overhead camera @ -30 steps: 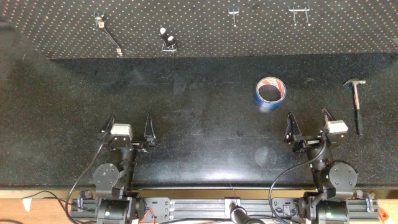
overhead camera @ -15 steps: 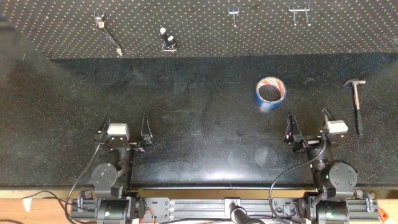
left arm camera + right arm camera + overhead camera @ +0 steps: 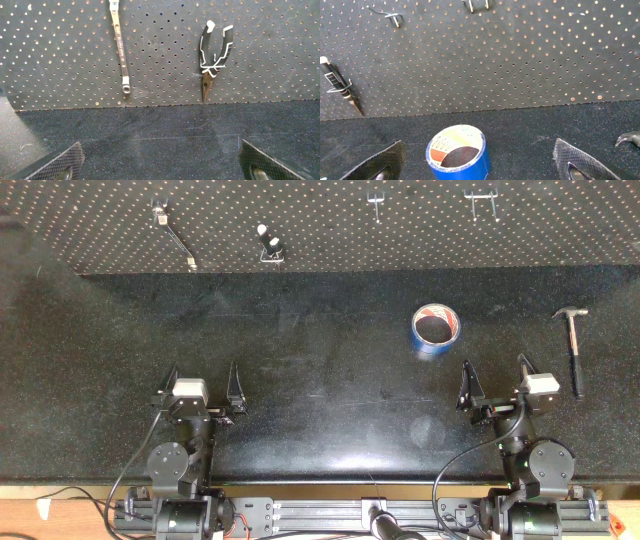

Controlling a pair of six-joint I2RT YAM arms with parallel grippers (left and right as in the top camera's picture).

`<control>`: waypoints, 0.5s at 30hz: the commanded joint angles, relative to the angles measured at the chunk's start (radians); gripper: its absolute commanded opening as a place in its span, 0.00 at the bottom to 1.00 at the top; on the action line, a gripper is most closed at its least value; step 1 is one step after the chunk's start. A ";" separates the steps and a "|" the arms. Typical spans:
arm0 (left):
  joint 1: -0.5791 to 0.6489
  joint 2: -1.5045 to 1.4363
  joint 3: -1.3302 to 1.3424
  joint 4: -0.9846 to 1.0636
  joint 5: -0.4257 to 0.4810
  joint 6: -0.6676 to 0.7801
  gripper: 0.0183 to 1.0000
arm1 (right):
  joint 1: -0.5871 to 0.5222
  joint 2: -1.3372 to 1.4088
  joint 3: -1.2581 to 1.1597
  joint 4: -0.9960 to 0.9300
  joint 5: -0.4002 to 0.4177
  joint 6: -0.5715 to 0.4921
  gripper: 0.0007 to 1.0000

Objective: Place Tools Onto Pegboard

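A wrench [image 3: 175, 235] [image 3: 120, 47] and black-and-white pliers [image 3: 268, 243] [image 3: 213, 55] hang on the pegboard [image 3: 330, 225]. A blue tape roll [image 3: 436, 328] [image 3: 458, 153] stands on the black table ahead of my right gripper [image 3: 494, 381], which is open and holds nothing. A hammer [image 3: 573, 348] lies at the far right, its head [image 3: 629, 139] at the edge of the right wrist view. My left gripper [image 3: 204, 385] is open well above the table's front, well back from the pegboard. Two bare hooks [image 3: 376, 200] [image 3: 481, 200] sit on the board's right half.
The black tabletop [image 3: 320, 360] runs from the pegboard to the arms' bases. Bare metal hooks [image 3: 475, 5] [image 3: 392, 17] stick out of the board above the tape roll. A cable [image 3: 450, 470] loops beside the right arm's base.
The left arm has barely moved. The right arm, tape roll and hammer have not moved.
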 commanded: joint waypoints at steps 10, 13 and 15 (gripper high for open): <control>0.005 -0.014 -0.002 -0.008 0.019 0.009 1.00 | 0.001 -0.002 -0.003 -0.006 0.049 -0.060 0.97; 0.005 -0.014 -0.002 -0.009 0.019 0.009 0.99 | 0.001 0.055 0.028 0.043 0.053 -0.059 0.97; 0.005 -0.014 -0.002 -0.009 0.019 0.009 1.00 | 0.001 0.112 0.071 0.066 0.033 -0.051 0.97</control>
